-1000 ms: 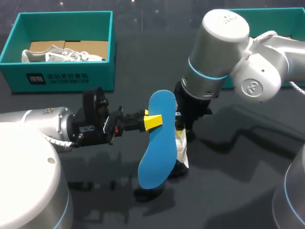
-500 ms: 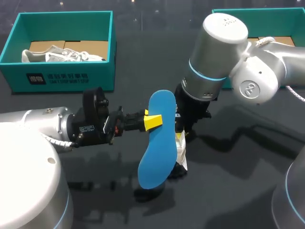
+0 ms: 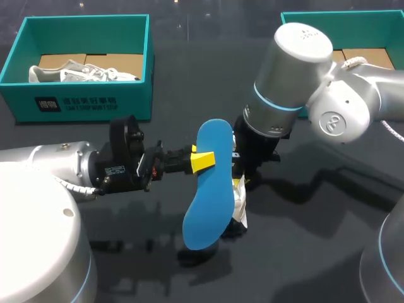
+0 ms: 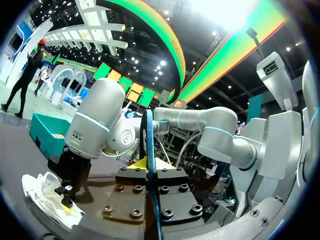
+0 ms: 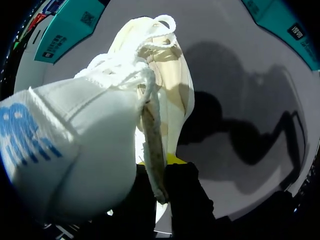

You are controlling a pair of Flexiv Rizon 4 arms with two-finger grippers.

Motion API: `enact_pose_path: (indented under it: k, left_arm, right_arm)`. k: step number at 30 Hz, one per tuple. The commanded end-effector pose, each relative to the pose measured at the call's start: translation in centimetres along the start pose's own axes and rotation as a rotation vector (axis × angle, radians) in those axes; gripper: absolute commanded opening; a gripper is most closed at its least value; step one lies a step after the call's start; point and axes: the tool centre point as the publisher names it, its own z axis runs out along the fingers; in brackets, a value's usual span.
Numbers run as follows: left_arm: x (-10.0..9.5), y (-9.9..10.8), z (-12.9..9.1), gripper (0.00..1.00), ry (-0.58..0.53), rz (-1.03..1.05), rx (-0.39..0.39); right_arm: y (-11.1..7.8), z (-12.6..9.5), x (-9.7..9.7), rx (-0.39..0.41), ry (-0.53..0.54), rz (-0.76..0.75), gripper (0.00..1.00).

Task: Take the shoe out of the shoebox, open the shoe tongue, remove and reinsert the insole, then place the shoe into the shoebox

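The shoe (image 3: pixel 240 201) is out of its shoebox and sits on the dark tabletop (image 3: pixel 315 252) near the middle, mostly hidden behind the blue insole (image 3: pixel 207 189) in the head view. The right gripper (image 5: pixel 160 176) has its fingers pinched shut on a thin edge of the shoe's upper. The left gripper (image 3: pixel 203 160) has its fingers clamped on the insole, holding it in the air just beside the shoe.

Judging by this, removal of the shoe and of the insole is done. Reinserting the insole and returning the shoe to a teal shoebox (image 3: pixel 328 16) are left.

The insole's long axis stands nearly upright, leaning a little, with one rounded end up. The shoe's long axis runs away from the right fingers, laces (image 5: pixel 150 35) farthest out (toe or heel end cannot be told).
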Motion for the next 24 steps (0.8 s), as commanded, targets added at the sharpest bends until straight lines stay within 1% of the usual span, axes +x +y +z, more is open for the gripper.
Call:
enact_pose_path:
  k: [1,2,3,4,5,7,9,14,15,16,17,24]
  left_arm:
    - [0.1,0.1,0.0,0.0,-0.002,0.001,0.002]
    - [0.1,0.1,0.0,0.0,-0.002,0.001,0.002]
    - [0.1,0.1,0.0,0.0,-0.002,0.001,0.002]
    - [0.1,0.1,0.0,0.0,-0.002,0.001,0.002]
    - [0.1,0.1,0.0,0.0,-0.002,0.001,0.002]
    - [0.1,0.1,0.0,0.0,-0.002,0.001,0.002]
    - [0.1,0.1,0.0,0.0,-0.002,0.001,0.002]
    - [0.1,0.1,0.0,0.0,-0.002,0.001,0.002]
    - [0.1,0.1,0.0,0.0,-0.002,0.001,0.002]
    - [0.1,0.1,0.0,0.0,-0.002,0.001,0.002]
    - [0.1,0.1,0.0,0.0,-0.002,0.001,0.002]
    - [0.1,0.1,0.0,0.0,-0.002,0.001,0.002]
  right_arm:
    - [-0.2,0.3,0.1,-0.002,-0.004,0.009,0.26]
    - [-0.2,0.3,0.2,-0.003,-0.005,0.015,0.42]
    - [-0.3,0.2,0.1,-0.004,-0.004,0.021,0.49]
    - [-0.3,0.0,0.1,-0.005,-0.006,0.03,0.94]
    - [-0.4,-0.2,0.1,-0.005,-0.007,0.046,1.0]
    - [-0.5,-0.9,0.1,0.005,-0.008,0.078,1.0]
    - [-0.6,-2.0,-0.2,0.023,0.014,0.106,1.0]
    - [-0.6,-5.0,-1.6,0.065,0.1,0.155,1.0]
    - [-0.5,-5.7,-1.8,0.097,0.122,0.16,1.0]
    - [-0.2,-6.3,-2.2,0.156,0.171,0.168,1.0]
    - [0.1,-7.0,-2.7,0.218,0.234,0.141,1.0]
    - [0.1,-7.0,-2.7,0.218,0.234,0.141,1.0]
